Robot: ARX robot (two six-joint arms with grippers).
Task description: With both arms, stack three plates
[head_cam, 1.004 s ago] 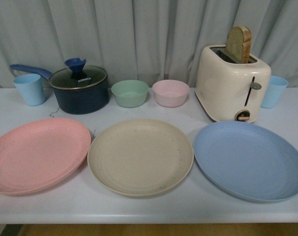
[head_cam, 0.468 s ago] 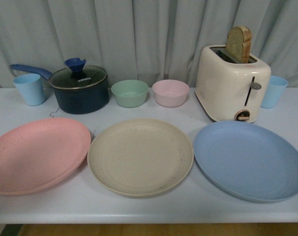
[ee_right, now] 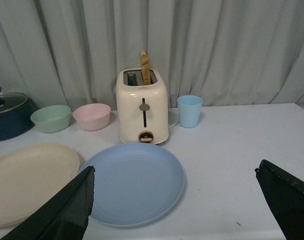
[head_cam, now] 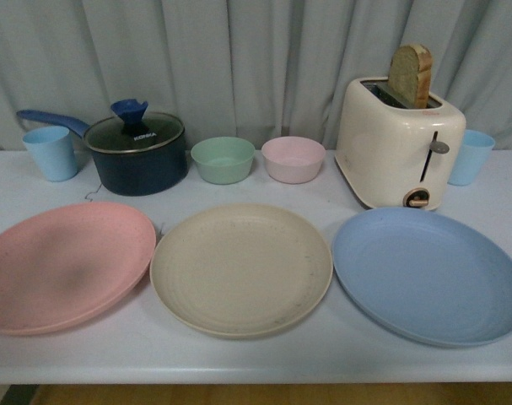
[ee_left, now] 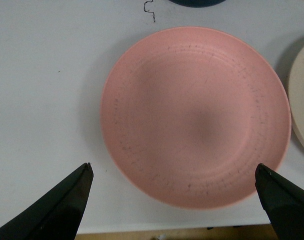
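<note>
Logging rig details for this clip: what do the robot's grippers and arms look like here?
Only the finger ends show. The left gripper has two matte black fingers, wedge-shaped and tapering to pointed tips. The right gripper looks the same. No cables, markings or arm links are visible, and the front view shows neither arm.

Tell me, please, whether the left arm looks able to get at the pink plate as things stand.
Probably yes: the left gripper hangs open over the pink plate, and nothing lies on it.
</note>
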